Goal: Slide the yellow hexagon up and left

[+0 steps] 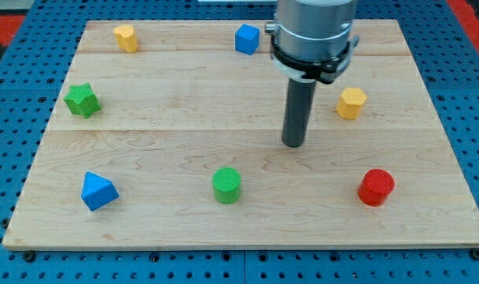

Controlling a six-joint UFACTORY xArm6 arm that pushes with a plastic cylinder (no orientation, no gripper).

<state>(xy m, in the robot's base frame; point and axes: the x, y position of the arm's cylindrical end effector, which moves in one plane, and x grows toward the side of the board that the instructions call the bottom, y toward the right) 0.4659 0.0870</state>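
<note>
Camera view looks down on a pale wooden counter (247, 221) lying on a blue perforated base (2, 158), with a strip of red showing at the view's top corners. I use the green cylinder (227, 184), near the counter's bottom edge and about mid-width, as the landmark.

Going left to right: the green star-like block (82, 100) sits far to the landmark's left and higher up, close to the counter's left edge. The blue triangular block (98, 191) lies well to the landmark's left at about the same height. A yellow block (126, 37), its shape hard to make out, stands far above and left of the landmark, near the top edge. The blue cube (247, 39) is far above the landmark, just slightly to its right.

The arm comes down from the view's top as a grey cylindrical housing (314, 35) with a dark rod hanging straight and upright below it. My tip (293, 144) rests on the counter above and to the right of the landmark, apart from every block. There are no fingers on this rod, so no grip state can be told.

The yellow hexagon (351, 103) lies up and right of the landmark, to the right of the rod and slightly above my tip, not touching it. The red cylinder (376, 188) sits well to the landmark's right at about the same height.
</note>
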